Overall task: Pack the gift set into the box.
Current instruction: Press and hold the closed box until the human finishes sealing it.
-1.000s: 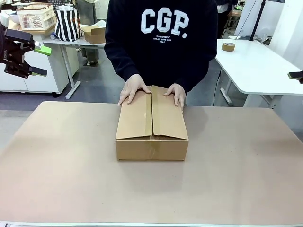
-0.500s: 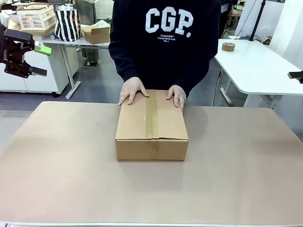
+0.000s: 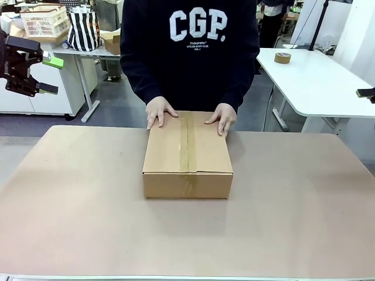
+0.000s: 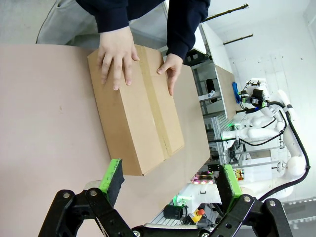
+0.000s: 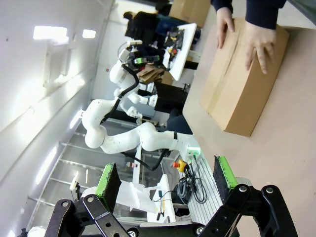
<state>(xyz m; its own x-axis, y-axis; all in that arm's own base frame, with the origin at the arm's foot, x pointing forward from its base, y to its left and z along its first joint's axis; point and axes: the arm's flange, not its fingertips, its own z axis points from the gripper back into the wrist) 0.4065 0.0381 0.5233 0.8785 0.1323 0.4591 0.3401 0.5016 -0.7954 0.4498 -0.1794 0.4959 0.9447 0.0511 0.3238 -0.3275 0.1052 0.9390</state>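
Observation:
The box (image 3: 187, 155) lies in the middle of the tan table (image 3: 82, 222) with its flaps folded flat and a brown tape strip along the middle seam. The gift set is hidden. A person's left-hand-side hand (image 3: 159, 111) and the other hand (image 3: 221, 118) press on the box's far end. My left gripper (image 3: 53, 75) hangs open in the air at the far left, well away from the box. In the left wrist view the gripper (image 4: 170, 177) is open with the box (image 4: 138, 113) ahead. My right gripper (image 5: 165, 177) is open and holds nothing, with the box (image 5: 242, 94) far ahead.
A white table (image 3: 316, 82) at the back right carries a tape roll (image 3: 282, 57). On a table at the back left are a basket (image 3: 44, 20), a striped bag (image 3: 83, 29) and a small brown carton (image 3: 111, 41). Wide bare tabletop surrounds the box.
The box's flaps, slightly raised a second ago, now lie flat. The person's hands stayed on the box's far end and the person shifted a little left. Both grippers stayed put.

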